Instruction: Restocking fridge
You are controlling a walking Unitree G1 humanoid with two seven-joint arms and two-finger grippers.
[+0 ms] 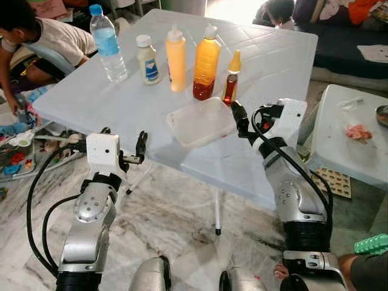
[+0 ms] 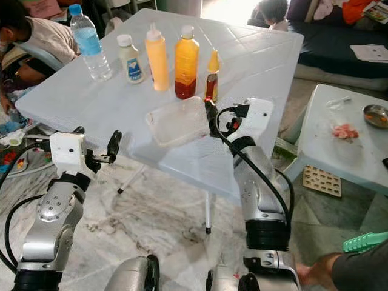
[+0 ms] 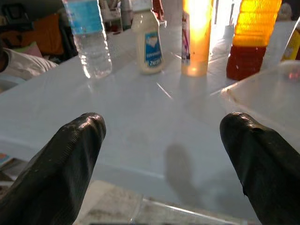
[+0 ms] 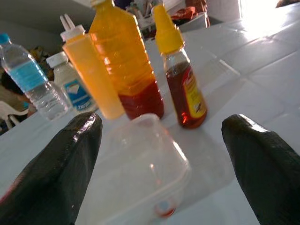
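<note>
Beyond the table's [image 1: 91,103] near edge, the left gripper [image 1: 124,159] hovers over floor, fingers wide. At the right gripper's [image 1: 237,114] ten o'clock lies the clear container [image 1: 200,121], its edge just beside the wide-spread fingers; bottles [image 1: 206,60] stand at twelve.

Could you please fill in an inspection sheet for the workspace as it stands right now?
Surface: white table, bare at its near edge.
Job's things: water bottle, white bottle, yellow squeeze bottle, orange bottle, small sauce bottle in a row; clear container in front.
Clutter: nothing seen.
Grippers: left tool open, before the table edge; right tool open beside the container.
Cables: black, looping along both arms.
Surroundings: people, second white table, marble floor.
</note>
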